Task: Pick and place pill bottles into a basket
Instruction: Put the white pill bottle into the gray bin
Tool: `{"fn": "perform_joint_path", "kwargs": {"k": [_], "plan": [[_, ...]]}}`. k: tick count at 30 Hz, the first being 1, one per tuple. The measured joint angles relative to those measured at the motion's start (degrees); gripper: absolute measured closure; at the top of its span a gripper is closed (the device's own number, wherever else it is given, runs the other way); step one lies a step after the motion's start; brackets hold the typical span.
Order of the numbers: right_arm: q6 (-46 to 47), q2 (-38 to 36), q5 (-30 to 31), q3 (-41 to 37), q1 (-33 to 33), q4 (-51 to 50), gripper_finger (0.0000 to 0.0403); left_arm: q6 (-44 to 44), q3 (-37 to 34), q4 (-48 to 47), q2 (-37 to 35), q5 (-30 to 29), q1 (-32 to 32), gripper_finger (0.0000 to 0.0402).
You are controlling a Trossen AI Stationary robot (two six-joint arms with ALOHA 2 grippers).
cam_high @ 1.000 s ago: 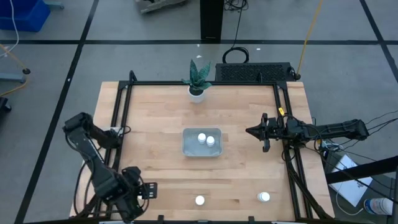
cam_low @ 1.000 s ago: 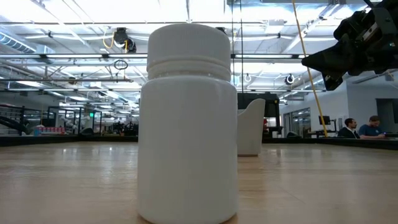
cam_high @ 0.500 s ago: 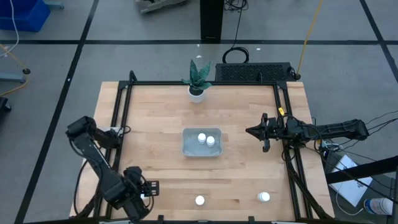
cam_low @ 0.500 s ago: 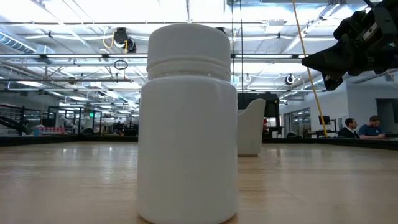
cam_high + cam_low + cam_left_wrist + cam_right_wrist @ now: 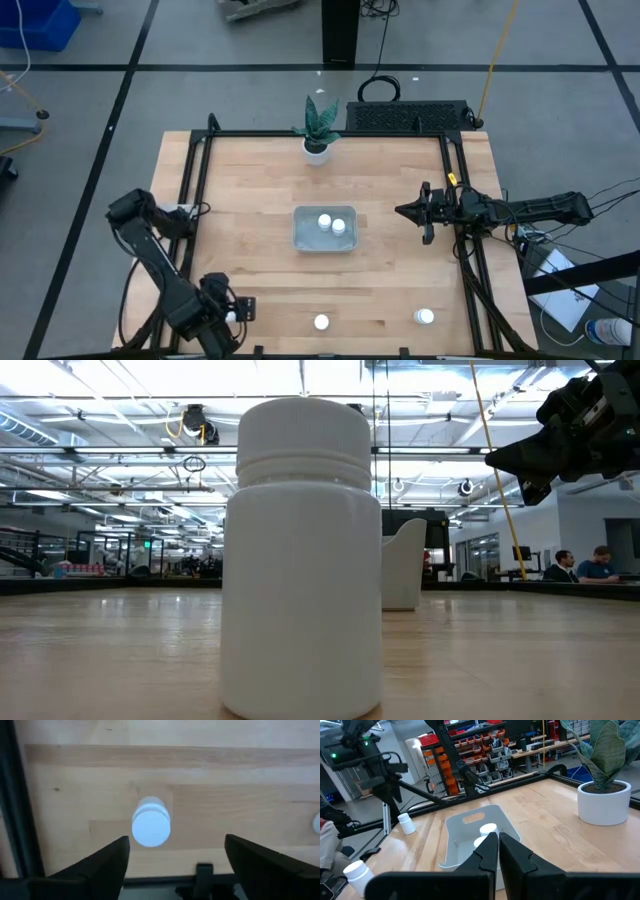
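The pale grey-blue basket [image 5: 325, 231] lies at the table's middle with two white pill bottles [image 5: 324, 221] [image 5: 339, 226] standing in it. Three more bottles stand near the table's near edge, one at the left, one at the middle [image 5: 321, 322] and one to the right [image 5: 425, 317]. My left gripper [image 5: 243, 306] is open and low at the near left, pointing at the left bottle, which stands ahead of its fingers, apart from them. The middle bottle fills the low view [image 5: 302, 560]. My right gripper [image 5: 405, 211] is shut and empty, hovering to the right of the basket [image 5: 475, 835].
A white pot with a green plant [image 5: 317, 148] stands at the far edge. A black ribbed box [image 5: 410, 116] lies beyond the far right corner. Black frame rails [image 5: 190, 200] run along the table's left, far and right sides. Bare wood lies between the basket and the near bottles.
My left arm has shifted a little toward the table's near edge, its gripper still open and pointing at the left bottle. The bottles and the basket have not moved.
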Motion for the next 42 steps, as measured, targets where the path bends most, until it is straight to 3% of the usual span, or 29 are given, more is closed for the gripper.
{"fn": "perform_joint_path", "kwargs": {"k": [6,26,35,42], "plan": [[-0.02,0.00,0.02,0.00,0.02,0.00,0.0394,0.11,-0.07,2.85,2.91,-0.31,-0.52,0.0042],[0.00,0.00,0.02,-0.01,0.01,0.00,0.0394,-0.54,-0.10,-1.99,6.05,2.89,-1.32,0.0062],[0.00,0.00,0.02,0.00,0.02,-0.02,0.0394,-0.95,-5.92,8.55,6.33,1.99,-1.25,0.0062],[0.00,0.02,0.00,-0.02,0.02,-0.02,0.0394,-0.72,-6.39,8.28,6.22,1.36,-1.10,0.0062]]}}
